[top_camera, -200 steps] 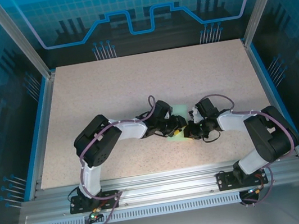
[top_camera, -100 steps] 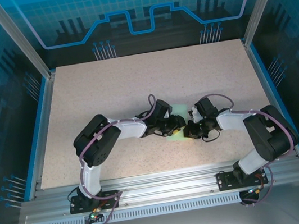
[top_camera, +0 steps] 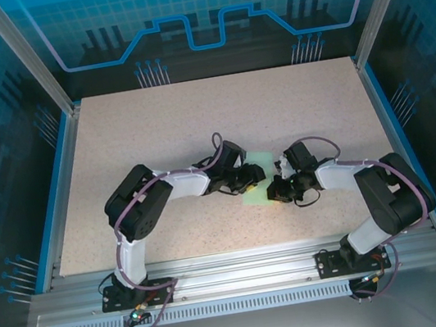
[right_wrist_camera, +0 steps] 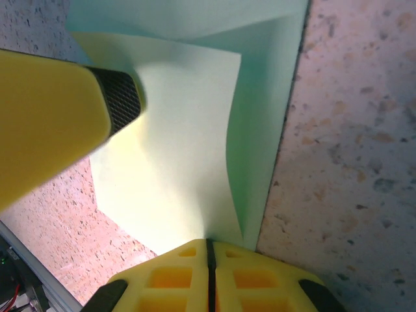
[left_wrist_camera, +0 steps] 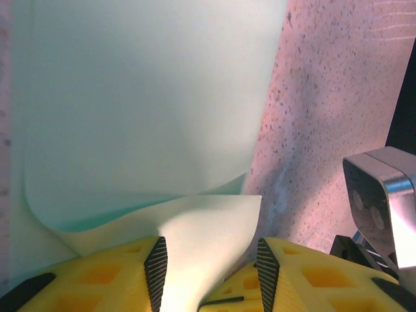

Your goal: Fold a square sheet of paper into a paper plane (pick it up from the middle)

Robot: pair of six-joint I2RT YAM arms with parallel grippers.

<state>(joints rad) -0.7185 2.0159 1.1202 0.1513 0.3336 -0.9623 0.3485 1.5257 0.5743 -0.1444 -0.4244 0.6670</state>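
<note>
The square sheet of paper [top_camera: 261, 160] lies pale mint-green at the middle of the table, between both grippers. In the left wrist view the sheet [left_wrist_camera: 143, 97] is flat, and a lifted flap curls back between the spread fingers of my left gripper [left_wrist_camera: 209, 260], which stands open. My right gripper [right_wrist_camera: 208, 246] is shut on the near edge of the sheet [right_wrist_camera: 182, 130], whose flap stands curled up. One left finger [right_wrist_camera: 65, 130] shows above that flap. From above, the left gripper [top_camera: 255, 176] and right gripper [top_camera: 277, 193] almost meet over the paper.
The speckled table [top_camera: 195, 125] has bare room behind and to both sides of the arms. Blue rails and clear walls [top_camera: 59, 155] close it in. A grey metal part of the right arm [left_wrist_camera: 383, 201] sits close beside my left fingers.
The left arm has drawn slightly back and to the left, its gripper shifting a little along the paper. The right gripper has stayed shut on the sheet's edge.
</note>
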